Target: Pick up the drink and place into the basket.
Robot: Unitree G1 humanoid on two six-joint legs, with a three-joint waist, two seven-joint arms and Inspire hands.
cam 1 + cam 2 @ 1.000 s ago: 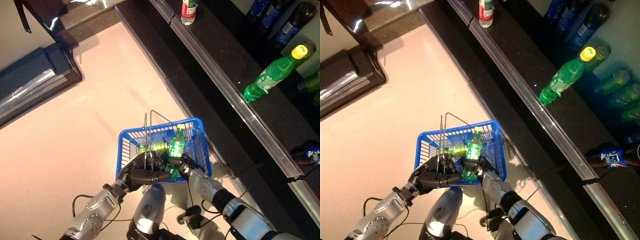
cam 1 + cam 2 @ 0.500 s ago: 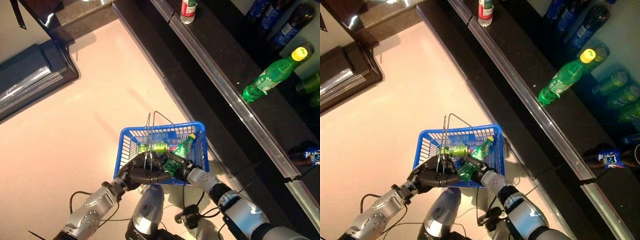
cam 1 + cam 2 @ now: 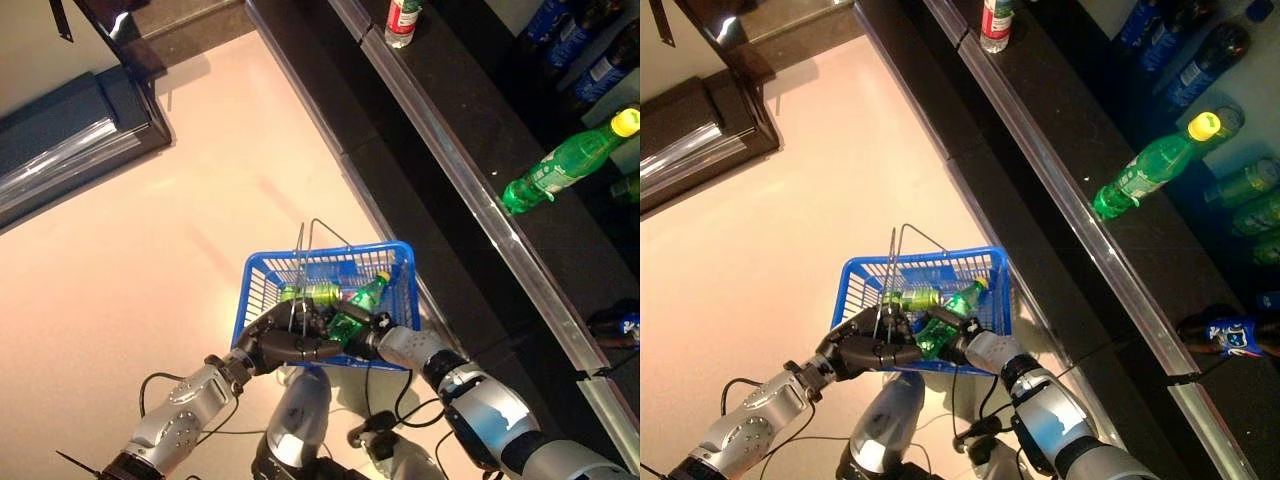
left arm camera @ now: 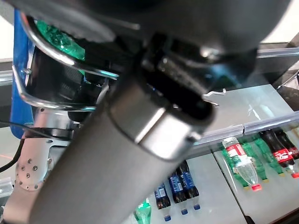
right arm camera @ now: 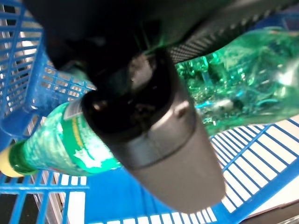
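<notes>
The blue basket (image 3: 262, 291) hangs in front of me, off the floor. My left hand (image 3: 281, 346) is shut on its thin wire handles (image 3: 300, 262). My right hand (image 3: 368, 338) reaches into the basket from the right, curled round a green bottle (image 3: 355, 308) with a yellow cap. The bottle lies tilted low inside the basket, cap toward the far right corner. It also shows in the right wrist view (image 5: 60, 147) under my thumb (image 5: 154, 140), over the blue mesh. A second green drink (image 3: 312, 293) lies across the basket floor.
A long dark shelf with a metal rail (image 3: 470, 185) runs along the right. On it stand a green bottle with a yellow cap (image 3: 565, 160), a red-labelled bottle (image 3: 402, 20) and dark bottles with blue labels (image 3: 590, 55). A dark cabinet (image 3: 70, 135) stands at the upper left.
The green bottle went from upright to tilted and sank lower into the basket with my right hand. The whole picture has shifted a little. The left hand keeps hold of the handles.
</notes>
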